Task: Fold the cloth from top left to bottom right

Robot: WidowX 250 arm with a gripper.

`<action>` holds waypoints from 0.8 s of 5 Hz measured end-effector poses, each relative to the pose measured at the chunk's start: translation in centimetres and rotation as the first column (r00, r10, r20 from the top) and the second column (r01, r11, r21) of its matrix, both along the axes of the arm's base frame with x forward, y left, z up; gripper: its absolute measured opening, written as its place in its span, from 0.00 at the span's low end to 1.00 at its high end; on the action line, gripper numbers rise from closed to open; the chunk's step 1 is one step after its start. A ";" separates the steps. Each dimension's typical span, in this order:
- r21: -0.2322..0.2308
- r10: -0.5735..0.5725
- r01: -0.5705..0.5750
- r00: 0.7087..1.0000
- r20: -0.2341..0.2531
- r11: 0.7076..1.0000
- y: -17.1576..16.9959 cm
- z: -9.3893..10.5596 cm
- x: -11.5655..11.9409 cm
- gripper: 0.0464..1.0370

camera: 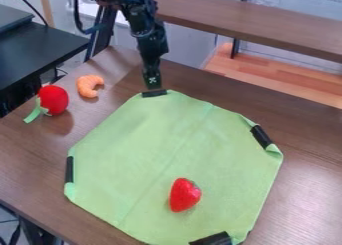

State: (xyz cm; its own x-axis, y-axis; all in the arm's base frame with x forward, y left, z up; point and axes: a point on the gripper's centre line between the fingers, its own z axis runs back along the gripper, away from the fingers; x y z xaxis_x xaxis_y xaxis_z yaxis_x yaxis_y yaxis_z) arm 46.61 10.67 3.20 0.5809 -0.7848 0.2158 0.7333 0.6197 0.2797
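Green cloth: spread mostly flat on the brown wood table, outline roughly eight-sided, with a faint crease running between the table's near and far edges. At the cloth's nearest part, a near black strip lies across its border.

Red toy strawberry: on the cloth, near half, green top pointing away from the near edge.

Left black strip: upon the cloth's border on the side toward the table's left edge. Right black strip: on the opposite border, small folds of cloth beside it.

Red toy vegetable with green end: bare wood near the table's left edge. Orange toy shrimp: just beyond it, toward the far left corner.

Far black strip: on the cloth's far border, near the table's far edge.

Pincer: points down directly by the far black strip; contact cannot be told. Pincer state, apart or together: cannot tell.

Black arm: comes down over the far edge. Behind: a black desk and a brown shelf.
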 end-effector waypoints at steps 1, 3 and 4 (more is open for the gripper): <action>0.013 0.010 -0.010 1.000 0.003 1.000 0.4 -0.5 0.5 0.96; 0.005 0.031 -0.031 0.999 -0.027 1.000 0.7 -2.4 1.3 0.96; -0.025 0.046 -0.048 0.997 -0.062 0.999 0.5 -3.6 1.6 0.96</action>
